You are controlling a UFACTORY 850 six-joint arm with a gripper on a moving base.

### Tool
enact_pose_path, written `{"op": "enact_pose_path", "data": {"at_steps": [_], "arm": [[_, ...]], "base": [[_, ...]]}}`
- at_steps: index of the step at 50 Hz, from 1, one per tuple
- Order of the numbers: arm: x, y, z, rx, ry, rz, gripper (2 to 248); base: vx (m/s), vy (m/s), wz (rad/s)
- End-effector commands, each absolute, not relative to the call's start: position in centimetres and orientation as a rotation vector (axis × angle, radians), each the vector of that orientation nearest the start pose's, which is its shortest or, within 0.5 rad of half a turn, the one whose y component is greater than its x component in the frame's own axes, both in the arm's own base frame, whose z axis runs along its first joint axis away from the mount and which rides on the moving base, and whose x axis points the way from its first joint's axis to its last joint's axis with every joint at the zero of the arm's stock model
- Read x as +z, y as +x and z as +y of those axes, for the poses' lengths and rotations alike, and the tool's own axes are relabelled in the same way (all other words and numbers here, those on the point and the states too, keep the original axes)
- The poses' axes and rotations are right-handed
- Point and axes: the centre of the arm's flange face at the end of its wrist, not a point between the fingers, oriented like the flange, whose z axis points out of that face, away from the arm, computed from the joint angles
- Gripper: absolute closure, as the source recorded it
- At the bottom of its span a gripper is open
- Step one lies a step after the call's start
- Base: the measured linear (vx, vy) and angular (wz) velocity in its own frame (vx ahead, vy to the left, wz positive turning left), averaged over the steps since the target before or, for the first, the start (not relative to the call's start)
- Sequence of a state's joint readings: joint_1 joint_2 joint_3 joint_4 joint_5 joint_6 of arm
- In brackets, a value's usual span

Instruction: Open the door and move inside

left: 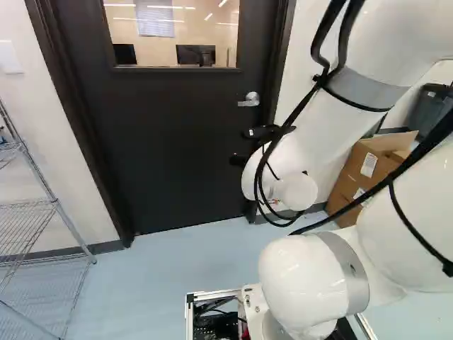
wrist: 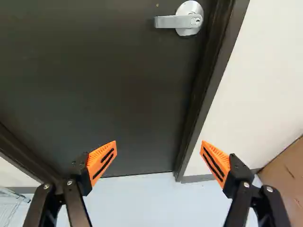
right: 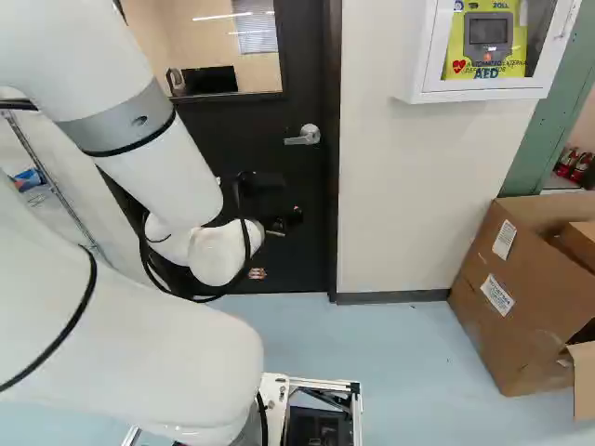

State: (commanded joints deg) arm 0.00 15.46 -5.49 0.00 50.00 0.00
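The black door (left: 170, 134) stands shut in its frame, with a window in its upper part. Its silver lever handle (left: 249, 100) sits near the frame, on the right side of the door in both base views. My gripper (left: 244, 146) is lower than the handle and apart from it, in front of the door. In the wrist view the gripper (wrist: 158, 145) is wide open with nothing between its orange pads (wrist: 102, 161), and the handle (wrist: 185, 20) lies ahead, beyond the fingertips.
A wire shelf (left: 53, 205) stands left of the door in the left base view. Cardboard boxes (right: 516, 288) rest on the blue floor (right: 409, 344) at the right of the right base view. Above them, a white AED cabinet (right: 423, 94) hangs on the wall.
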Motion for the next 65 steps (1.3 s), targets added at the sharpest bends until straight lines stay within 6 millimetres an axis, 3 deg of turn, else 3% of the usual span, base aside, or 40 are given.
{"op": "enact_pose_path", "data": {"at_steps": [65], "arm": [[43.2,34.8,0.2,-2.004,-2.413,-0.009,3]], "base": [[0.0,0.0,0.0]]}}
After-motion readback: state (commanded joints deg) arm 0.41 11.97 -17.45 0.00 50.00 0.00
